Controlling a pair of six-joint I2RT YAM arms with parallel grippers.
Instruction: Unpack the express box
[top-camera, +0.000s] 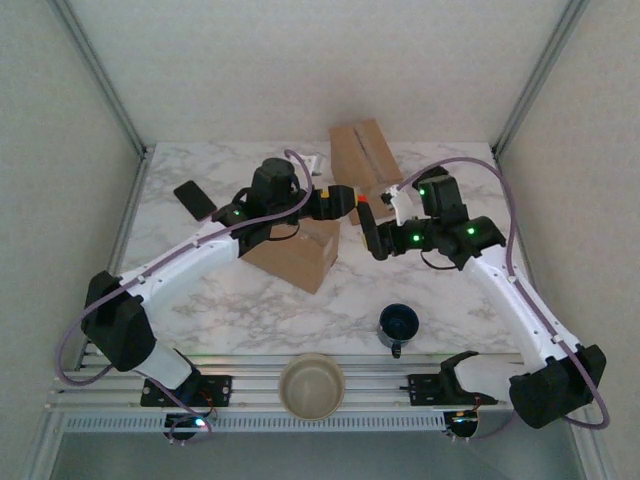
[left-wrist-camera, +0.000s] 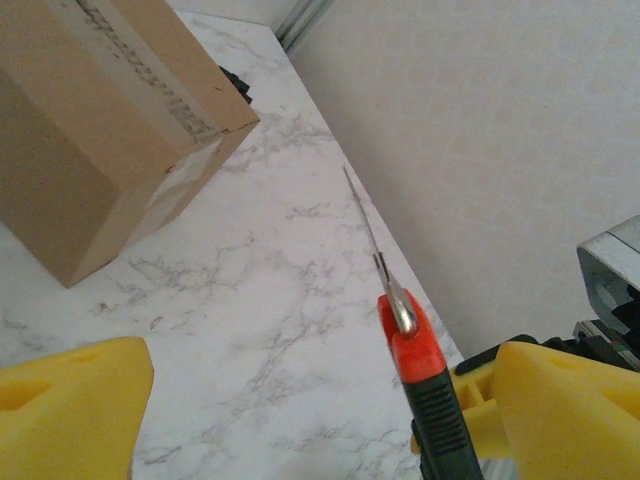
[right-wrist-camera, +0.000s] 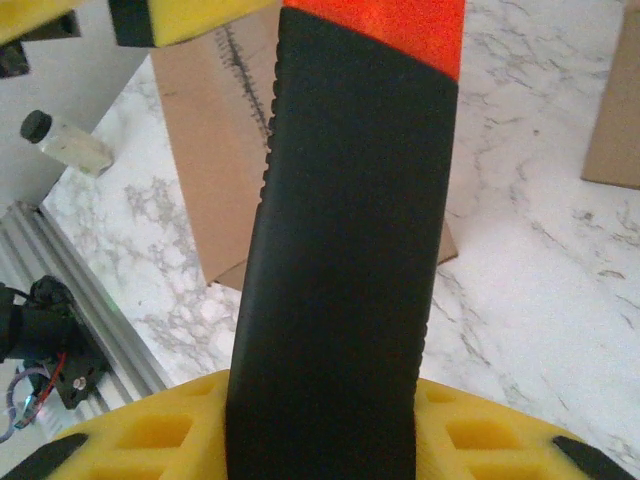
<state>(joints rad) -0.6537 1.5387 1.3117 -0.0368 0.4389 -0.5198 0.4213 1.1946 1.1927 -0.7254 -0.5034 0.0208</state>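
Observation:
A brown cardboard express box (top-camera: 300, 252) lies at mid-table under my left arm, and it shows in the right wrist view as the box (right-wrist-camera: 205, 150). A second box (top-camera: 362, 158) stands behind it, seen at the upper left as the box (left-wrist-camera: 95, 110). My right gripper (top-camera: 373, 237) is shut on a utility knife (top-camera: 362, 207) by its black handle (right-wrist-camera: 345, 250). Its orange tip and thin bare blade (left-wrist-camera: 405, 330) stick up between the fingers of my left gripper (left-wrist-camera: 325, 365). That gripper is open, its yellow fingers (left-wrist-camera: 70, 410) wide apart, the knife close to the right-hand one.
A dark blue mug (top-camera: 398, 325) and a beige bowl (top-camera: 311, 385) sit near the front edge. A flat black object (top-camera: 195, 200) lies at the left. A small glass vial with a black cap (right-wrist-camera: 65, 145) lies near the rail. White walls enclose the table.

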